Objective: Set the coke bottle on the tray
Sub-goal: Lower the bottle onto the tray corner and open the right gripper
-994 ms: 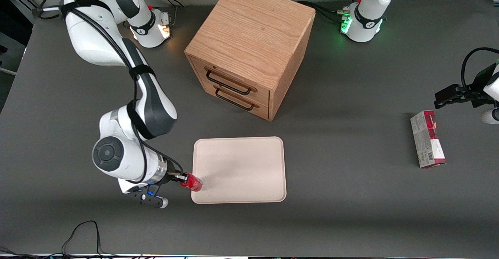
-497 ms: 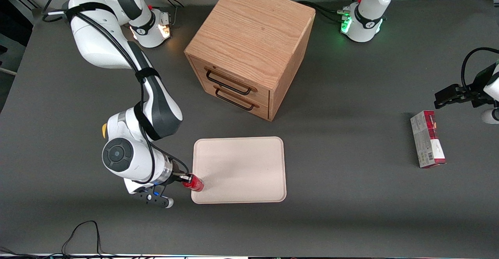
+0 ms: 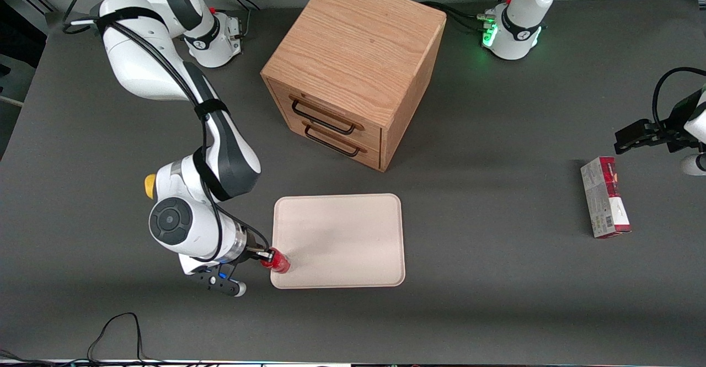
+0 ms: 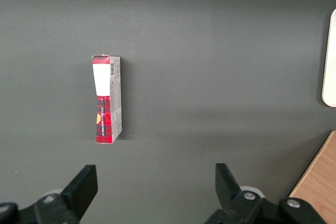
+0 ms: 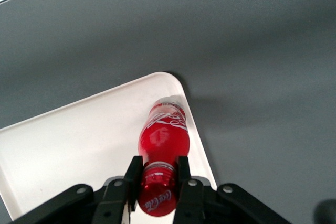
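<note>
The coke bottle [image 3: 277,261] [image 5: 163,139] is a small red bottle with a red cap and white lettering. My right gripper [image 3: 270,256] [image 5: 158,174] is shut on its neck just below the cap, one finger on each side. The bottle hangs over the corner of the cream-beige tray [image 3: 342,234] [image 5: 68,150] that is nearest the front camera at the working arm's end. Whether the bottle's base touches the tray cannot be told.
A wooden two-drawer cabinet [image 3: 353,69] stands farther from the front camera than the tray. A red-and-grey carton [image 3: 604,197] [image 4: 107,99] lies toward the parked arm's end. A small yellow object [image 3: 149,185] peeks out beside my arm. Cables [image 3: 110,334] lie near the table's front edge.
My right arm has shifted toward the tray, carrying the bottle a little further over the tray's corner. The yellow object has come into sight beside the arm.
</note>
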You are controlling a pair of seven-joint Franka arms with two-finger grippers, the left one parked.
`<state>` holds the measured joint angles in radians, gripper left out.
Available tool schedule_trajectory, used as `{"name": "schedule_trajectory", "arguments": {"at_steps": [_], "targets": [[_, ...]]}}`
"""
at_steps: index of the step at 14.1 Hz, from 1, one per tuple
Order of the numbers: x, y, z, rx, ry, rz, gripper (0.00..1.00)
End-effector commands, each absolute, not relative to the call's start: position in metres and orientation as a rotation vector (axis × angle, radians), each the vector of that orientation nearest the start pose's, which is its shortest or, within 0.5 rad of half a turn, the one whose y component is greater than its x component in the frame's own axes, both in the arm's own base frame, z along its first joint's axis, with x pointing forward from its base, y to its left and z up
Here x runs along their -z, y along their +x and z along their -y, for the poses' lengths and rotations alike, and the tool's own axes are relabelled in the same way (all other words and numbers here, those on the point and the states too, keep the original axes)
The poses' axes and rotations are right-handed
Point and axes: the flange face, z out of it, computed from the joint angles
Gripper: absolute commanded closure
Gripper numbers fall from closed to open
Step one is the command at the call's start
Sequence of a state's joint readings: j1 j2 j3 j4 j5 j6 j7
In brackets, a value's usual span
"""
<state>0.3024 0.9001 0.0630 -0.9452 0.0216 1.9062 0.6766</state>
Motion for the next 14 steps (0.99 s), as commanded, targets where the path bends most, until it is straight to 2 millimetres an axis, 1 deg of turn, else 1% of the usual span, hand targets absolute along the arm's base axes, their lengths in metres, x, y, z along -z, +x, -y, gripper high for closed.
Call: {"name": "schedule_trajectory", "arguments": {"at_steps": [1,2,3,14], "targets": [[-0.3448,0.7412,-0.2772,0.075,-2.994,-0.554,0.90],[-0.3430,0.7406,-0.2790,0.072,-2.994,-0.553,0.23],[-0.3422,0.7385,-0.2838,0.072,-2.998,-0.545,0.00],[-0.3411,0.7384,-0.2826,0.075,-3.009,-0.535,0.00]]}}
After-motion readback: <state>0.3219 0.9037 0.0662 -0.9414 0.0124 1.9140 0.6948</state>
